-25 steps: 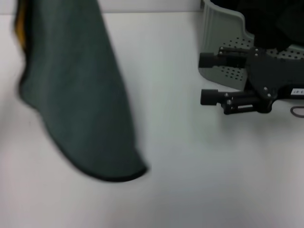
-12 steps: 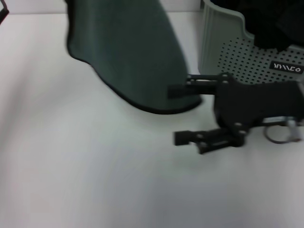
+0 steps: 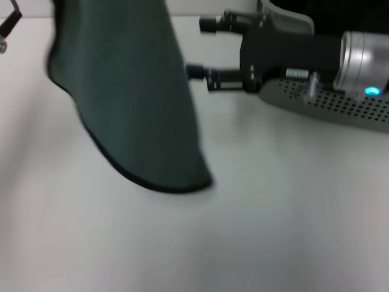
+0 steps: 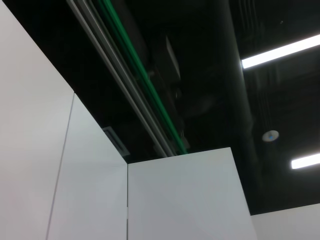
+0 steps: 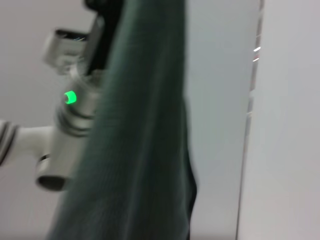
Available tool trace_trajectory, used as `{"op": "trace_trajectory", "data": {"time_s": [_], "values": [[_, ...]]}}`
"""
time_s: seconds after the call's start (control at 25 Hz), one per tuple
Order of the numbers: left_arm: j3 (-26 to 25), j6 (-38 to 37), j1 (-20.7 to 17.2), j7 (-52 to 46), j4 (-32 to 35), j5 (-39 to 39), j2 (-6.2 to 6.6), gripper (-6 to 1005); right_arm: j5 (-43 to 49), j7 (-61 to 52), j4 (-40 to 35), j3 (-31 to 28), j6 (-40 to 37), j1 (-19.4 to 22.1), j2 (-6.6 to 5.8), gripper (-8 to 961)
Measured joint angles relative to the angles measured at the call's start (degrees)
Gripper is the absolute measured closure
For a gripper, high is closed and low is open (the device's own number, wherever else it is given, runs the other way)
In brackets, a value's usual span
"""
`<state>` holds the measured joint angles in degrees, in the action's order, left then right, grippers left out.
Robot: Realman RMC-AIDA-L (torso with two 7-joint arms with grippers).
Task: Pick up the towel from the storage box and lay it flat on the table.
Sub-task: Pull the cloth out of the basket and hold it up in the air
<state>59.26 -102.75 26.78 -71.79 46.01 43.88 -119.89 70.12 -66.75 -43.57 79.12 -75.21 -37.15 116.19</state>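
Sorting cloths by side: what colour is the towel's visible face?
Dark teal-green towel with black edging, clearest in the head view.

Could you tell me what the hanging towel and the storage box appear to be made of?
The towel looks like soft cloth, probably microfibre: matte dark teal-green, draping in a curve with a thin black sewn edge. The storage box seems moulded plastic: smooth grey-green, with rows of small punched holes and a smooth corner behind the right gripper.

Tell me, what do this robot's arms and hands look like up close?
The right hand has two slim black fingers on a boxy black body, joined to a silvery metal wrist cylinder with a small blue light. In the right wrist view, the left arm looks pale grey and rounded, with a green light; its hand is not clearly visible.
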Motion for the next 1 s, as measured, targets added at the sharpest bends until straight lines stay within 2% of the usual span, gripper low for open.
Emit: {"op": "trace_trajectory", "data": {"time_s": [0.08, 0.2, 0.36, 0.48, 0.64, 0.84, 1.0], "values": [[-0.2, 0.2, -0.1, 0.3, -0.3, 0.0, -0.04, 982, -1.2, 0.5, -0.1, 0.2, -1.0, -0.1, -0.04, 139], [-0.7, 0.4, -0.5, 0.8, -0.6, -0.4, -0.06, 982, -1.4, 0.8, -1.6, 0.1, -9.4, 1.3, -0.28, 139], [-0.8, 0.5, -0.8, 1.8, -0.9, -0.8, 0.04, 982, -1.2, 1.2, -9.1, -0.2, -22.4, 7.2, -0.61, 140], [-0.8, 0.7, -1.3, 2.7, -1.0, -0.8, 0.05, 982, -1.1, 2.7, -14.7, -0.2, -25.8, 11.2, -0.4, 140], [-0.8, 1.2, -1.8, 3.6, -1.0, -0.8, 0.07, 982, -1.6, 5.7, -18.8, 0.2, -28.6, 14.3, -0.2, 140], [-0.8, 1.4, -1.6, 4.1, -1.1, -0.7, 0.06, 982, -2.2, 6.8, -17.2, 1.0, -31.5, 13.2, -0.15, 140], [-0.8, 1.4, -1.3, 4.8, -1.3, -0.7, 0.04, 982, -2.3, 7.9, -9.9, 3.7, -28.5, 8.4, 0.0, 140]]}}
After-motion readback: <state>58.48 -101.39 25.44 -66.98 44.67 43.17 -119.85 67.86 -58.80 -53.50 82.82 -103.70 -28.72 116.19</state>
